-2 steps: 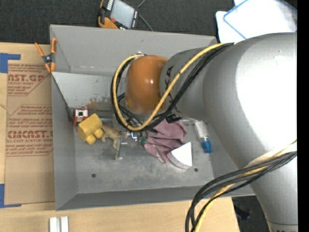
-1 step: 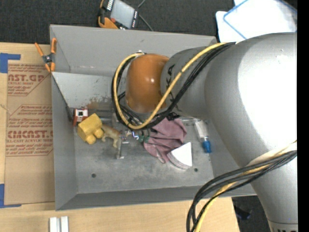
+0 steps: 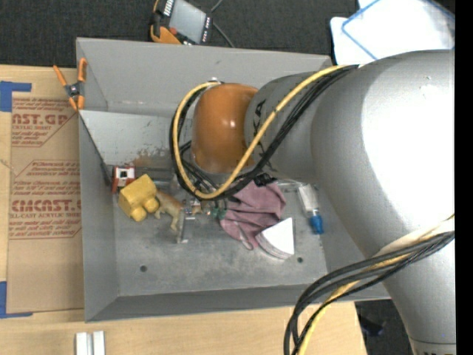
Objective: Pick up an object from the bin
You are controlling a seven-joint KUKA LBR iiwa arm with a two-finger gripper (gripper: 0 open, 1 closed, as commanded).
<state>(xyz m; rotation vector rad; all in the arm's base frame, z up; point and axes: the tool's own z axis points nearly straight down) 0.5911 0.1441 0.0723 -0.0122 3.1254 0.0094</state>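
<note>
Yellow blocky toy [image 3: 139, 196] lies on the left of the grey bin's [image 3: 222, 276] floor, with a small red-and-white piece [image 3: 122, 174] just beside it, toward the back wall. The fingers [image 3: 182, 226] hang low just to the toy's right, next to a small tan thing [image 3: 171, 207], beneath the arm's orange cover [image 3: 220, 124]. Whether they are clenched or released cannot be told. To their right lies a mauve cloth [image 3: 255, 205], with a white wedge [image 3: 279, 237] at its near edge and a blue-tipped tube [image 3: 311, 209] further right.

The arm [image 3: 369, 161] covers part of the pink cloth [image 3: 251, 211]; the red-white thing [image 3: 123, 174] is indistinct.
</note>
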